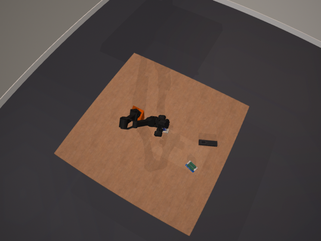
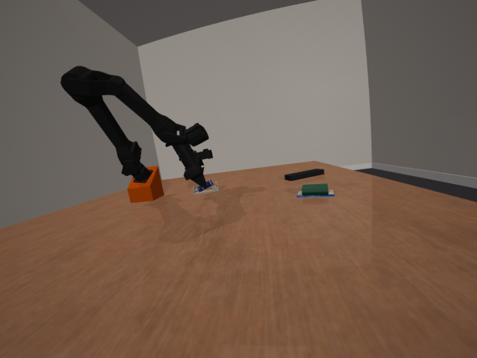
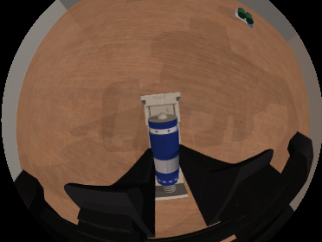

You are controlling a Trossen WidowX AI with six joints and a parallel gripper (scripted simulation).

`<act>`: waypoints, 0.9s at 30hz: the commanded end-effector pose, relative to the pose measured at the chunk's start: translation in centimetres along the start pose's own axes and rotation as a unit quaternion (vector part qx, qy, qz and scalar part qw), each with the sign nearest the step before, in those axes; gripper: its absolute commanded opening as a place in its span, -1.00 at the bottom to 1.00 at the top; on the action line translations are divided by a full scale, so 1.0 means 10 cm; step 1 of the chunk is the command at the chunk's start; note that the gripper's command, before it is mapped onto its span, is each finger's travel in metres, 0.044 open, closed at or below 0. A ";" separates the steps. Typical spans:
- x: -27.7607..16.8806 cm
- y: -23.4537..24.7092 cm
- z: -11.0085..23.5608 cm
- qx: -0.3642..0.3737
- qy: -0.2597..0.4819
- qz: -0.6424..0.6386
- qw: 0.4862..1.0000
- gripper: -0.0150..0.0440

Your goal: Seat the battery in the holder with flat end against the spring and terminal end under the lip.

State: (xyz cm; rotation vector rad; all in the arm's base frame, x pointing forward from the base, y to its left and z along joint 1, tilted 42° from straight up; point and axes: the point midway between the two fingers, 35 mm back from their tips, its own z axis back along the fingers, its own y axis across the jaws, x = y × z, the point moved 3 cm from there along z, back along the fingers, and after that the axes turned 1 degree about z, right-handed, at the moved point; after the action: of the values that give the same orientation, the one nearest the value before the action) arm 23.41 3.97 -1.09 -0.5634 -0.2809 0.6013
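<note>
A blue battery (image 3: 164,149) (image 2: 201,188) with a white band is held lengthwise over a small white holder (image 3: 162,100) (image 2: 213,188) (image 1: 166,131) on the wooden table. In the exterior view the battery is tilted, its far end raised off the holder. In the wrist view its far end points at the holder's far wall, and the near end lies over the holder's near part. My gripper (image 3: 164,149) (image 2: 200,181) (image 1: 162,130) is shut on the near half of the battery, one black finger on each side.
The arm's orange base block (image 2: 145,186) (image 1: 140,113) stands to the left of the holder in the exterior view. A black flat bar (image 1: 207,143) (image 2: 304,174) and a green part on a blue-white plate (image 1: 191,165) (image 2: 315,190) (image 3: 246,15) lie farther off on the table (image 1: 109,145).
</note>
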 end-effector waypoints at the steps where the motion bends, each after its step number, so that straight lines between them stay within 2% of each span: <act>1: -0.03 0.02 -0.03 0.002 0.021 0.003 1.000 -0.25; 27: 0.06 0.00 -0.07 0.009 0.092 -0.004 0.996 -0.25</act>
State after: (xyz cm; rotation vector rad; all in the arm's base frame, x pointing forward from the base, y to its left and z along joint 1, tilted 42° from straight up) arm 24.37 4.26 -1.36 -0.5846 -0.1410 0.5443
